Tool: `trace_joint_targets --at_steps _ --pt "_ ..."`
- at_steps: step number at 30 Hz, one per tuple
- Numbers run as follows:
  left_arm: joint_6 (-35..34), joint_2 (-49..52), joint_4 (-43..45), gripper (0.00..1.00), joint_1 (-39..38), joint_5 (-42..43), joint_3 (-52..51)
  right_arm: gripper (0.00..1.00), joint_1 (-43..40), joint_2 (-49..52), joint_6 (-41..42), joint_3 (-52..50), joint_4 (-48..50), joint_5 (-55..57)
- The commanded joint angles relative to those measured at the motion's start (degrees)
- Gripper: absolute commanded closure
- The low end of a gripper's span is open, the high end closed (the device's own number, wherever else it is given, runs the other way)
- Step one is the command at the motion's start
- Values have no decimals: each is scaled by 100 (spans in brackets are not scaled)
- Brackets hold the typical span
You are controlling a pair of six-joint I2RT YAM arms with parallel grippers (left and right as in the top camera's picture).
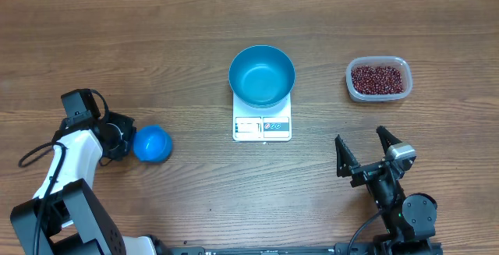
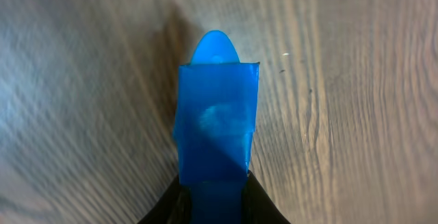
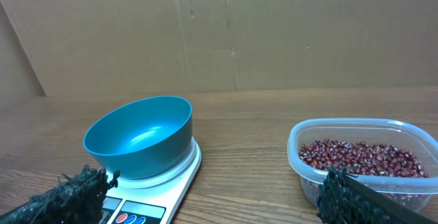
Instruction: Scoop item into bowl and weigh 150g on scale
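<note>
Wood-grain desk is carrying everything, with a cardboard wall standing behind it. I am pinching the handle of the small blue scoop in my left hand, its cup sitting just beyond the fingertips, on or barely above the desk. My right hand is hanging spread wide, holding nothing. Ahead of it and to its left, the blue bowl is sitting on the white scale, looking empty. Ahead and to its right, the red-brown beans are filling a clear tub, well off to the right of my left hand.

I am worrying about three things. The scoop may be twisting in so narrow a pinch once loaded, spilling beans. Reaching the tub means crossing near the bowl, and a bump could be shifting it on the scale. The tub is standing unbraced, so digging may be pushing it away.
</note>
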Motion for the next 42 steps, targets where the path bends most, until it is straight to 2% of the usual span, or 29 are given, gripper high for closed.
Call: trace_joint_targets --at_steps 1,5,7,9,10,17,19,27,31,34,35,40,42 --pt "-1429 28 -87 96 -55 107 133 0 28 -57 37 -59 20 -28" --pt "-1478 28 -85 94 -212 -120 138 0 28 -57 37 -59 20 -28" --pt "-1480 28 -83 71 -221 -122 138 0 28 -57 37 -59 20 -28" --pt "-1475 28 -76 36 -221 -125 138 0 28 -57 37 -59 20 -28" --pt "-1473 28 -76 26 -221 -131 138 0 28 -57 37 -59 20 -28" --pt "-1213 28 -68 10 -219 -96 142 0 28 -57 37 -59 20 -28" --pt "-868 28 -92 0 -219 -24 232 0 28 -57 37 -59 20 -28" --pt "719 -540 -1165 1 -219 -424 1617 0 28 -57 35 -59 20 -28" --pt "2076 -1060 -1178 1 -229 -424 2074 0 28 -57 37 -59 20 -31" --pt "4111 -1377 -1115 0 -374 -302 2194 0 28 -57 35 -59 20 -28" --pt "5016 -1434 -1174 1 -472 -302 2192 0 28 -57 37 -59 20 -28" --pt "7947 -1158 -1794 1 -957 -39 2188 0 28 -57 37 -59 20 -28" --pt "8384 -999 -1893 1 -1047 -48 2188 0 28 -57 35 -59 20 -28"
